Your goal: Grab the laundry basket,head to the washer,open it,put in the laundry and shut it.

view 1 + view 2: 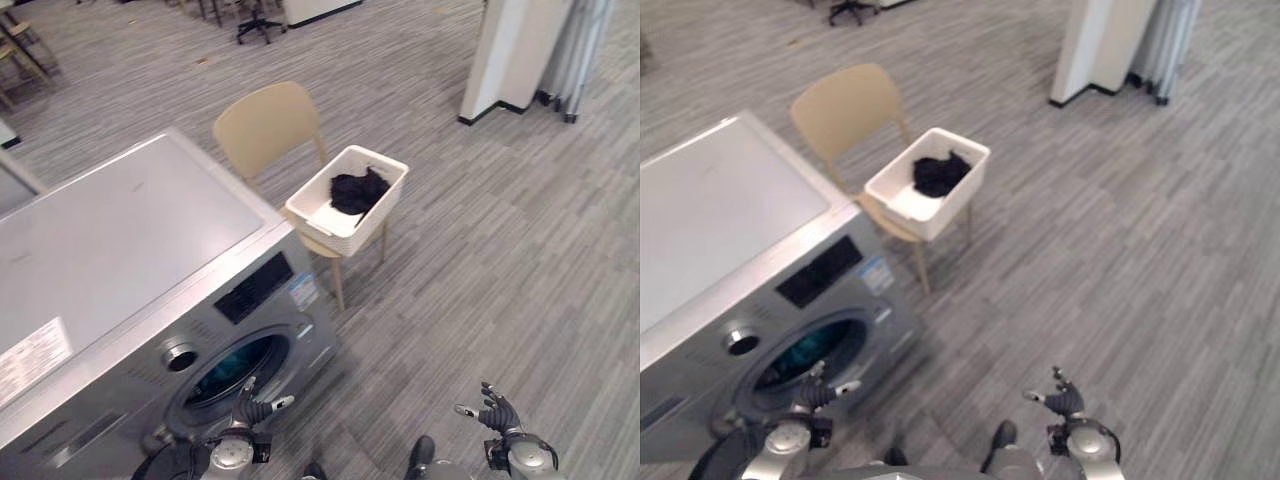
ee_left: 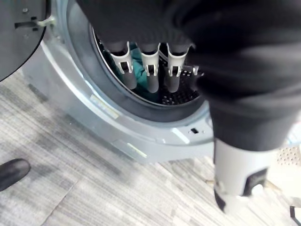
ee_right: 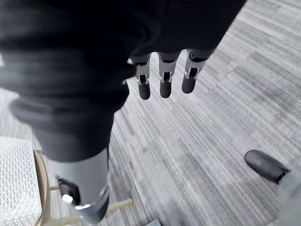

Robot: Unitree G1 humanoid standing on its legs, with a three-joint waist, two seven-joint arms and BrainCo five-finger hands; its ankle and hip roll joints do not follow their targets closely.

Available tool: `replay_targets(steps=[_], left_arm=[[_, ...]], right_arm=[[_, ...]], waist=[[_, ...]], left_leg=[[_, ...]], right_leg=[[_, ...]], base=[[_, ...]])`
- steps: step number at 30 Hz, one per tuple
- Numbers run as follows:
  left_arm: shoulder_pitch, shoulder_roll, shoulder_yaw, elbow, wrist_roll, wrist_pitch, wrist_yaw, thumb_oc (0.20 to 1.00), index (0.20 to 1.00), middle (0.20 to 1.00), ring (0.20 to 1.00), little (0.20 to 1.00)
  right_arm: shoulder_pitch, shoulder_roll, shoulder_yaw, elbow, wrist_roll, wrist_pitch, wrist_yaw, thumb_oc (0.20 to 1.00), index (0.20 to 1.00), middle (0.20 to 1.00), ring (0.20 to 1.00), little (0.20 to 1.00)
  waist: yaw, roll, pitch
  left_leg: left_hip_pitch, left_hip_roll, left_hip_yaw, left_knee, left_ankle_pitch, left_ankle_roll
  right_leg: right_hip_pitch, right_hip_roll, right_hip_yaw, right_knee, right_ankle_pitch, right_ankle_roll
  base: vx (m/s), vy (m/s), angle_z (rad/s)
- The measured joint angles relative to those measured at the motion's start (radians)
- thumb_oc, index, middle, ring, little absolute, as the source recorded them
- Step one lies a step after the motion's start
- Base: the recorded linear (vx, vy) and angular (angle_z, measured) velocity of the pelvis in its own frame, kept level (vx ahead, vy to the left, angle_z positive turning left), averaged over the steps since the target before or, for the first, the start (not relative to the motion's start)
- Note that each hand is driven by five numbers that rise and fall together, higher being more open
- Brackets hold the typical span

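- The white laundry basket (image 1: 345, 200) sits on the seat of a tan chair (image 1: 268, 125) just beside the washer (image 1: 130, 290), with dark laundry (image 1: 358, 190) heaped in its far end
- The washer's round door opening (image 1: 235, 368) looks open in the left wrist view, where the drum (image 2: 176, 94) shows with something teal (image 2: 137, 59) inside; the door (image 2: 21, 33) appears swung off to one side
- The left hand (image 1: 250, 405) hovers in front of the opening, fingers (image 2: 151, 73) straight and relaxed, holding nothing
- The right hand (image 1: 495, 412) hangs over bare carpet (image 1: 480, 260), well apart from the basket, fingers (image 3: 163, 77) loosely extended and empty
- Judged from this, the loading step is in hand: door open, some laundry in the drum, the dark cloth still in the basket
- The next move calls for a reach up to the basket, a grasp on the dark cloth, and a carry down into the drum, without snagging the basket rim
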Motion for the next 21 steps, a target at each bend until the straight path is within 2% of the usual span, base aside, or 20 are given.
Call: replay_targets(steps=[1,2,3,4,5,6,7,8,11,12,13,14,16,17,18,19,21], left_arm=[[0.009,-0.006,-0.008,0.0,0.0,0.0,-0.001,1.0,1.0,1.0,1.0,1.0],[0.007,-0.01,-0.026,-0.002,0.0,0.0,-0.001,1.0,1.0,1.0,1.0,1.0],[0.017,-0.026,-0.035,-0.014,0.0,0.0,-0.003,1.0,1.0,1.0,1.0,1.0],[0.026,-0.039,-0.035,-0.021,0.0,0.0,-0.003,1.0,1.0,1.0,1.0,1.0],[0.027,-0.047,-0.035,-0.021,0.0,0.001,-0.003,1.0,1.0,1.0,1.0,1.0],[0.03,-0.049,-0.035,-0.021,0.0,0.001,-0.003,1.0,1.0,1.0,1.0,1.0],[0.04,-0.051,-0.032,-0.02,0.001,0.001,-0.003,1.0,1.0,1.0,1.0,1.0],[0.034,-0.049,-0.031,-0.018,0.001,0.001,-0.003,1.0,1.0,1.0,1.0,1.0],[0.033,-0.049,-0.027,-0.017,0.01,0.002,-0.003,1.0,1.0,1.0,1.0,1.0],[0.032,-0.048,-0.023,-0.017,0.023,0.002,-0.004,1.0,1.0,1.0,1.0,1.0],[0.029,-0.047,-0.021,-0.012,0.029,0.002,-0.004,1.0,1.0,1.0,1.0,1.0],[0.018,-0.048,-0.023,-0.01,0.029,0.003,-0.005,1.0,1.0,1.0,1.0,1.0],[0.016,-0.049,-0.018,0.005,0.035,0.003,-0.007,1.0,1.0,1.0,1.0,1.0],[0.023,-0.05,0.002,0.007,0.036,0.004,-0.008,1.0,1.0,1.0,1.0,1.0],[0.035,-0.047,0.024,0.009,0.036,0.008,-0.009,1.0,1.0,1.0,1.0,1.0],[0.035,-0.042,0.029,0.011,0.036,0.009,-0.009,1.0,1.0,1.0,1.0,1.0],[0.047,-0.036,0.046,0.011,0.036,0.009,-0.008,1.0,1.0,1.0,1.0,1.0]], right_arm=[[-0.001,-0.01,-0.002,0.0,0.0,-0.004,-0.004,1.0,1.0,1.0,1.0,1.0],[-0.001,-0.022,-0.002,0.003,0.0,-0.003,-0.005,1.0,1.0,1.0,1.0,1.0],[-0.008,-0.034,-0.003,0.004,0.0,0.0,-0.005,1.0,1.0,1.0,1.0,1.0],[-0.013,-0.049,-0.002,0.002,0.0,0.003,-0.006,1.0,1.0,1.0,1.0,1.0],[-0.016,-0.058,-0.003,0.001,0.0,0.004,-0.006,1.0,1.0,1.0,1.0,1.0],[-0.017,-0.059,-0.001,0.001,0.0,0.006,-0.004,1.0,1.0,1.0,1.0,1.0],[-0.015,-0.057,0.004,-0.001,0.0,0.007,-0.004,1.0,1.0,1.0,1.0,1.0],[-0.021,-0.056,0.025,-0.001,0.0,0.008,-0.002,1.0,1.0,1.0,1.0,1.0],[-0.031,-0.048,0.039,0.009,0.0,0.008,-0.003,1.0,1.0,1.0,1.0,1.0],[-0.039,-0.046,0.04,0.007,0.0,0.007,-0.003,1.0,1.0,1.0,1.0,1.0],[-0.059,-0.044,0.04,0.007,0.0,0.006,-0.004,1.0,1.0,1.0,1.0,1.0],[-0.067,-0.045,0.039,0.007,0.0,0.006,-0.005,1.0,1.0,1.0,1.0,1.0],[-0.077,-0.041,0.039,0.006,0.0,0.006,-0.005,1.0,1.0,1.0,1.0,1.0],[-0.079,-0.042,0.038,0.006,0.0,0.006,-0.004,1.0,1.0,1.0,1.0,1.0],[-0.081,-0.039,0.042,0.005,-0.001,0.005,-0.003,1.0,1.0,1.0,1.0,1.0],[-0.079,-0.039,0.051,0.006,-0.002,0.005,-0.002,1.0,1.0,1.0,1.0,1.0],[-0.078,-0.037,0.084,0.008,-0.003,0.007,0.004,1.0,1.0,1.0,1.0,1.0]], waist=[[0.026,-0.005,0.003],[0.044,-0.019,0.017],[0.054,-0.011,0.022],[0.053,-0.01,0.028],[0.059,-0.012,0.035],[0.064,-0.01,0.04],[0.063,-0.006,0.045],[0.085,-0.02,0.06],[0.102,-0.016,0.07],[0.105,-0.008,0.075],[0.106,-0.008,0.088],[0.106,-0.011,0.095],[0.114,-0.016,0.102],[0.139,-0.019,0.101],[0.153,-0.025,0.098],[0.153,-0.042,0.099],[0.156,-0.08,0.081]], left_leg=[[-0.073,0.024,-0.075,0.152,0.022,0.01],[-0.144,0.032,-0.161,0.274,0.043,0.0],[-0.221,-0.008,-0.28,0.367,-0.01,-0.035],[-0.251,-0.074,-0.347,0.354,-0.049,-0.036],[-0.257,-0.109,-0.361,0.321,-0.064,-0.034],[-0.275,-0.128,-0.342,0.29,-0.063,-0.03],[-0.291,-0.159,-0.327,0.238,-0.063,-0.029],[-0.241,-0.216,-0.324,-0.032,-0.043,-0.016],[-0.21,-0.243,-0.326,-0.256,0.037,-0.014],[-0.211,-0.244,-0.327,-0.286,0.06,-0.01],[-0.242,-0.251,-0.317,-0.304,0.1,-0.015],[-0.249,-0.248,-0.296,-0.309,0.107,-0.009],[-0.258,-0.233,-0.193,-0.325,0.115,0.006],[-0.256,-0.218,-0.157,-0.321,0.111,0.026],[-0.241,-0.225,-0.161,-0.301,0.122,0.065],[-0.241,-0.24,-0.164,-0.284,0.144,0.096],[-0.224,-0.273,-0.157,-0.275,0.158,0.122]], right_leg=[[0.009,0.018,0.033,-0.019,0.001,-0.02],[0.01,0.032,0.066,-0.028,0.013,-0.058],[0.011,0.05,0.091,-0.043,0.011,-0.066],[0.011,0.053,0.111,-0.053,0.011,-0.066],[0.011,0.051,0.11,-0.057,0.028,-0.057],[0.015,0.06,0.115,-0.061,0.038,-0.073],[0.025,0.074,0.131,-0.078,0.03,-0.071],[0.048,0.09,0.162,-0.116,0.031,-0.07],[0.075,0.135,0.174,-0.136,0.025,-0.072],[0.086,0.155,0.175,-0.131,0.023,-0.073],[0.106,0.181,0.178,-0.137,-0.015,-0.083],[0.122,0.194,0.179,-0.137,-0.025,-0.076],[0.152,0.213,0.182,-0.137,-0.058,-0.076],[0.191,0.229,0.211,-0.136,-0.087,-0.071],[0.228,0.23,0.232,-0.131,-0.116,-0.058],[0.243,0.22,0.233,-0.131,-0.125,-0.049],[0.267,0.18,0.235,-0.129,-0.152,-0.006]], base=[[0.11,-0.153,-0.81],[0.1,-0.078,-0.91],[0.03,-0.041,-0.83],[0.12,-0.008,-0.76],[0.11,-0.011,-0.62],[0.31,-0.01,-0.48],[0.27,-0.011,-0.62],[0.36,-0.015,-0.48],[0.19,-0.009,-0.37],[0.43,0.035,-0.15],[0.44,0.067,-0.09],[0.48,0.098,0.05],[0.42,0.095,-0.12],[0.52,0.12,-0.56],[0.5,0.118,-0.55],[0.35,0.091,-0.23],[0.22,0.076,-0.03]])
